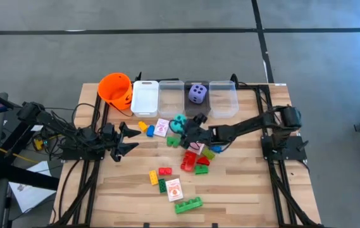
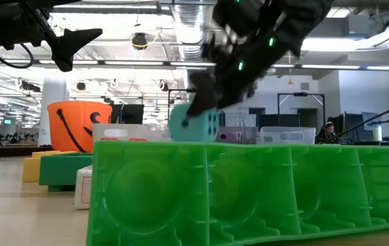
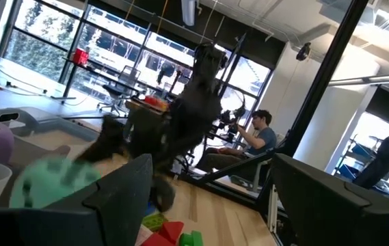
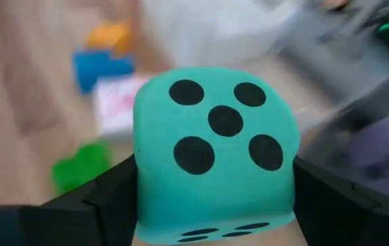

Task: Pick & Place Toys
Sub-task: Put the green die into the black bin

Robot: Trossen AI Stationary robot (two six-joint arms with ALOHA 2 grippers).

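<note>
My right gripper [image 1: 181, 125] is shut on the teal soft die [image 4: 215, 150], lifted above the table near the middle; the die also shows in the low view [image 2: 194, 124]. The purple die [image 1: 197, 94] sits in the dark grey bin [image 1: 192, 109]. Red, green, yellow and blue bricks [image 1: 195, 161] and pink-white cards [image 1: 174, 189] lie on the table. My left gripper [image 1: 128, 140] is open and empty, held above the table's left part. My right gripper pinches the teal die by two opposite side faces [image 4: 139, 184] between its two fingers [image 4: 105, 198]. The five-dot face looks toward the wrist camera. The die is lifted clear of the table [image 2: 194, 124].
An orange bucket [image 1: 115, 88] and several bins [image 1: 145, 96] stand in a row along the far edge. A big green brick [image 1: 188, 204] lies near the front edge, close before the low camera [image 2: 249, 191]. A person sits in the room beyond.
</note>
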